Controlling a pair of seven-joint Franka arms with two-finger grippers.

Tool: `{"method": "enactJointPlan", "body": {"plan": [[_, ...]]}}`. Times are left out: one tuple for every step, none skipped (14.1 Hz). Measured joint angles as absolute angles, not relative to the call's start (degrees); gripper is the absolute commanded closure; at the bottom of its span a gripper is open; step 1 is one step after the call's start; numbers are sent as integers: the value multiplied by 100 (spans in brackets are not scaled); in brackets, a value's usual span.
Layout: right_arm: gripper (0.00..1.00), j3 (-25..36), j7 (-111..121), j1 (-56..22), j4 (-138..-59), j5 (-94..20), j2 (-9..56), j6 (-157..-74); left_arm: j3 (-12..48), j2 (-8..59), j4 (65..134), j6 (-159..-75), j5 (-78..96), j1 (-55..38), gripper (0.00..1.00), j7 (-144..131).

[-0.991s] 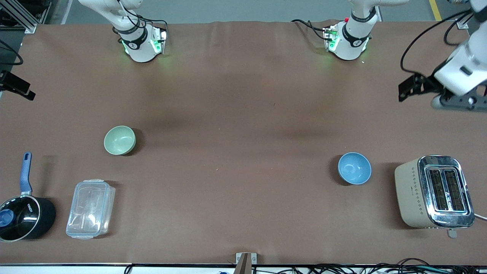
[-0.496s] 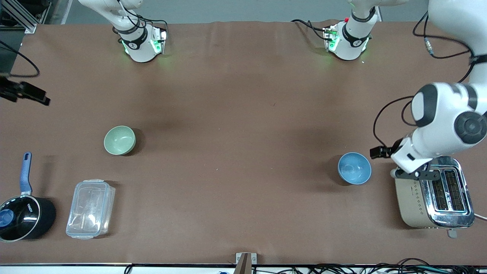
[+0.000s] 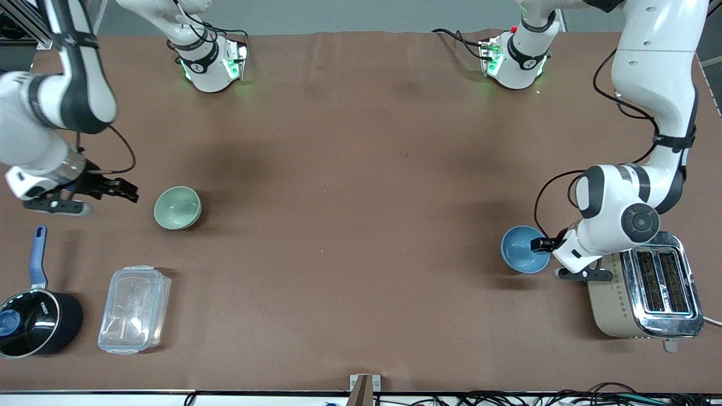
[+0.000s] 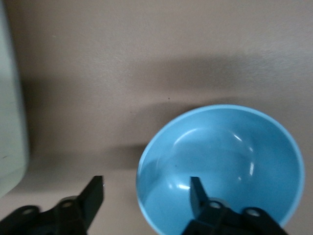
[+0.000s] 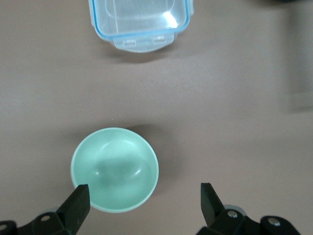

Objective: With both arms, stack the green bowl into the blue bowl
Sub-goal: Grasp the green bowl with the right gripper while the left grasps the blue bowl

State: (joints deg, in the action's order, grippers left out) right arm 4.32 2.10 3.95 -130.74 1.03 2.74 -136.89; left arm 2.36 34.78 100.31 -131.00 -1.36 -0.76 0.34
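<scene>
On the table (image 3: 361,197), my left gripper (image 3: 538,244) hangs fingers spread across the blue bowl's (image 3: 522,252) rim beside the toaster (image 3: 643,285). My right gripper (image 3: 121,189), fingers apart, hovers just beside the green bowl (image 3: 177,207).

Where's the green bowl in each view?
Front view: green bowl, toward the right arm's end of the table, beside the right end effector.
Right wrist view: green bowl, by one open finger.
Left wrist view: absent.
Shared landmark: clear plastic container.
</scene>
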Motion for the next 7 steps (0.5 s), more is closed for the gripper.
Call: {"method": "enactJointPlan", "body": {"plan": [[0,431,210,395,-13423,104,339,-14209,236,3546,10029,-13139,-136,-76,91,36],[0,431,210,394,-13698,104,462,-14670,238,3581,10025,-13158,-136,-77,100,42],[0,432,210,395,-13886,104,643,-15060,247,3587,10019,-13162,-136,-85,100,43],[0,432,210,395,-13982,104,854,-15352,260,3584,10002,-13163,-136,-98,100,43],[0,432,210,394,-14014,104,1091,-15632,273,3583,9965,-13163,-136,-113,100,41],[0,433,210,395,-14017,104,1319,-15913,300,3577,9907,-13157,-136,-130,100,42],[1,432,210,395,-14011,104,1520,-16156,379,3547,9823,-13127,-136,-141,100,34]]}}
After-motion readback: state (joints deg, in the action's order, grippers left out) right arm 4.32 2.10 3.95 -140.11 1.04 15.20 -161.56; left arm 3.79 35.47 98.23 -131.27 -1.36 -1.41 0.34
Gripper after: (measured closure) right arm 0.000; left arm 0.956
